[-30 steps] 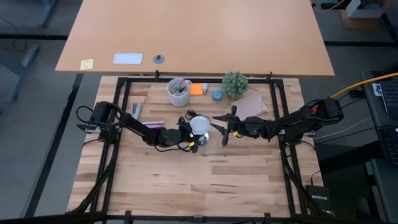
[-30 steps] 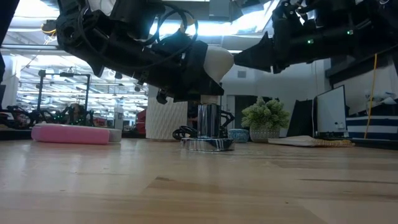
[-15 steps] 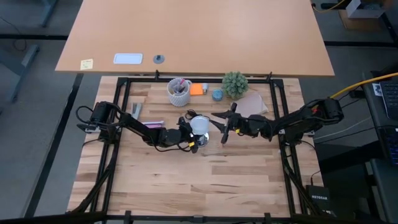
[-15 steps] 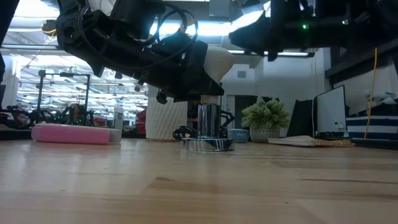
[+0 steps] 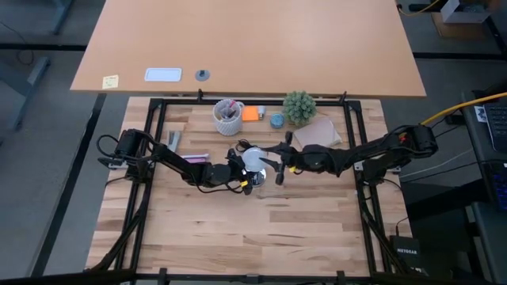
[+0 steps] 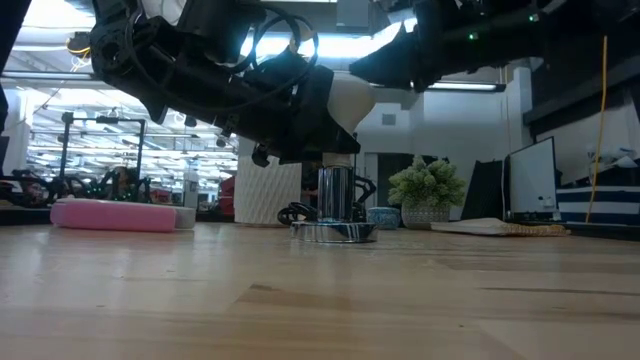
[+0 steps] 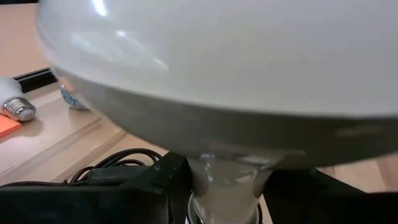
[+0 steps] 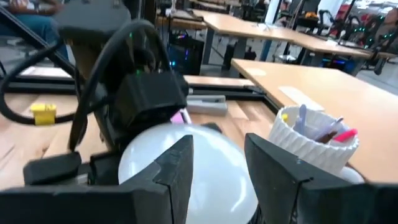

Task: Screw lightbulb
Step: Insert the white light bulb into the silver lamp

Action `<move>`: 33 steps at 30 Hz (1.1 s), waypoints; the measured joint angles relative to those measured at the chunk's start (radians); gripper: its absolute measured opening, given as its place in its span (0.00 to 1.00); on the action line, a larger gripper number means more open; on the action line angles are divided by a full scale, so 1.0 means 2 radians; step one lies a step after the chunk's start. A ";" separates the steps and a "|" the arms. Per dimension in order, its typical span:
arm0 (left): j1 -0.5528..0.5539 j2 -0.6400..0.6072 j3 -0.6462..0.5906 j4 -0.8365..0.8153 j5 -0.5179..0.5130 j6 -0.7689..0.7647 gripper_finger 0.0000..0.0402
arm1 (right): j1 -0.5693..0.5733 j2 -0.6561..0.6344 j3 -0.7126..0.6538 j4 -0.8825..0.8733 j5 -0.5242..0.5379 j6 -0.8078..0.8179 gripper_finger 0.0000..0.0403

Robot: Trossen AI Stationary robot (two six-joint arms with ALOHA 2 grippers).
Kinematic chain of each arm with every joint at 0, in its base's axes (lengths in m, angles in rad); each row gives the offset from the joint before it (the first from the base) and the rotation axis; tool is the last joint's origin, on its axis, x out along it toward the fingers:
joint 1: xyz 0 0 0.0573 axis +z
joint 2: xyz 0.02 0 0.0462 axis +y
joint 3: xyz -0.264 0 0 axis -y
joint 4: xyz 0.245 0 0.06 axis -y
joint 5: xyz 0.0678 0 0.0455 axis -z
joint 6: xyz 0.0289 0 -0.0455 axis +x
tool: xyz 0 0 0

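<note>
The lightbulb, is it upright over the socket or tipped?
Upright. In the low view the lightbulb sits globe up directly above the silvery fitting, held by the left end effector.

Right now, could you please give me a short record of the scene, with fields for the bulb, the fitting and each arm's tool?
lightbulb: white globe, held over the fitting, base pointing down
fitting: silvery round socket with a black cord, standing on the table near its middle
left tool: shut on the lightbulb, gripping its neck
right tool: open, raised beside the globe, its fingers just in front of it; contact cannot be told
behind: white cup of pens, small plant
</note>
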 joint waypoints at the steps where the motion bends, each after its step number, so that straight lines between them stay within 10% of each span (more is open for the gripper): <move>1: 0.000 0.000 0.000 0.000 0.000 0.000 0.38 | 0.000 0.000 0.000 -0.005 0.000 0.000 0.37; 33: -0.001 0.000 -0.001 -0.001 -0.002 -0.002 0.38 | 0.000 0.048 0.002 0.026 -0.031 0.034 0.37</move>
